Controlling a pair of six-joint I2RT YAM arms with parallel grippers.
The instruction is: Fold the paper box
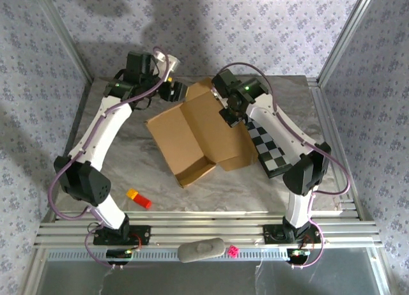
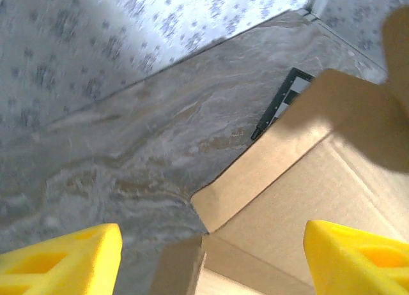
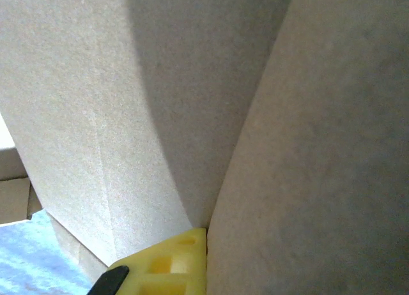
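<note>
paper box [image 1: 201, 135]: plain brown cardboard, middle of the top view, lying at a slant on the marble table [image 1: 128, 161]; part folded.
box shape: flat panel toward the centre left, a raised fold running up the middle, and a shallow open tray end at the lower centre with low walls standing.
inside the box: bare cardboard is all I can see in the tray end; the left wrist view looks down into an open corner [image 2: 211, 228], bare brown floor and wall.
left gripper [image 1: 174, 90]: upper centre-left of the top view, just off the box's upper corner. In the left wrist view its yellow fingers [image 2: 57, 260] sit at the two bottom corners, wide apart, with the box corner below the gap and nothing gripped.
right gripper [image 1: 231, 114]: upper centre-right, on the box's raised flap. Pinched together on a cardboard panel; the right wrist view shows one yellow finger [image 3: 169, 266] tight against the panel, with the other finger hidden behind it.
checkered board [image 1: 271, 151]: black and white, right of centre, its upper-left end under the box's right edge.
small orange-and-red block [image 1: 139, 198]: lower left, well apart from the box.
grey lump [image 1: 201, 250]: on the rail at bottom centre, with a pink die [image 1: 234, 251] just beside it.
</note>
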